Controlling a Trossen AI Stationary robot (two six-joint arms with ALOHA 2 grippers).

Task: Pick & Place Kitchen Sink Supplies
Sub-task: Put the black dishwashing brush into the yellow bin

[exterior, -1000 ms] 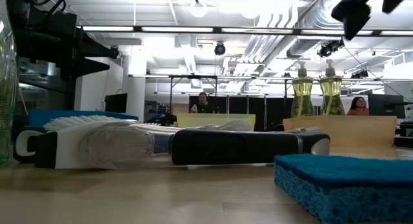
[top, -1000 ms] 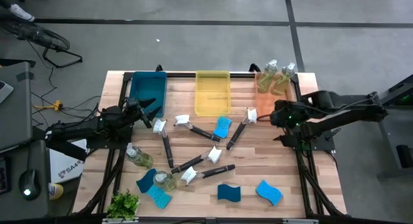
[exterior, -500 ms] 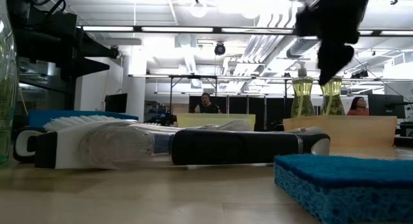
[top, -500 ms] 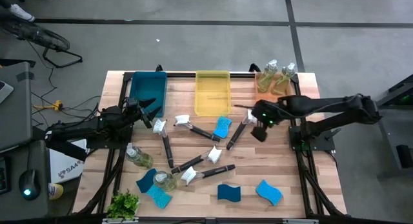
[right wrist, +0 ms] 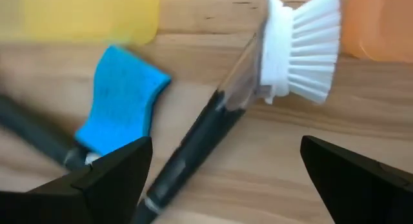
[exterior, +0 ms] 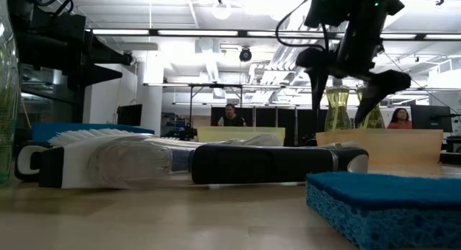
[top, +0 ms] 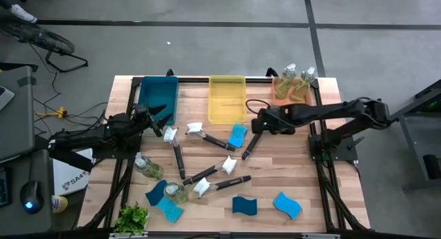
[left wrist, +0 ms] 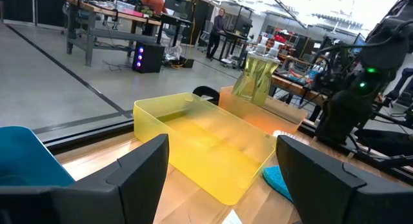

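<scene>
My right gripper (top: 257,123) (right wrist: 226,150) hangs open above a black-handled dish brush (top: 252,138) (right wrist: 213,114). That brush lies flat on the wood, its white head (right wrist: 303,46) toward the orange bin. A blue sponge (top: 238,134) (right wrist: 122,98) lies just beside it. In the low view the gripper (exterior: 351,84) is clear of the table, fingers spread. My left gripper (top: 164,119) (left wrist: 222,143) waits open near the blue bin. Several more brushes (top: 207,174), sponges (top: 287,204) and two loose bottles (top: 147,167) lie across the table.
Three bins line the far edge: blue (top: 157,94), yellow (top: 227,98) and orange (top: 281,93), the last holding two soap bottles (top: 298,79). A small green plant (top: 132,217) sits at the near left corner. People show in the room beyond.
My right arm has swung from the table's right edge toward the left and come down, so that its gripper now hangs over the brush near the orange bin. The left arm and all objects have stayed put.
</scene>
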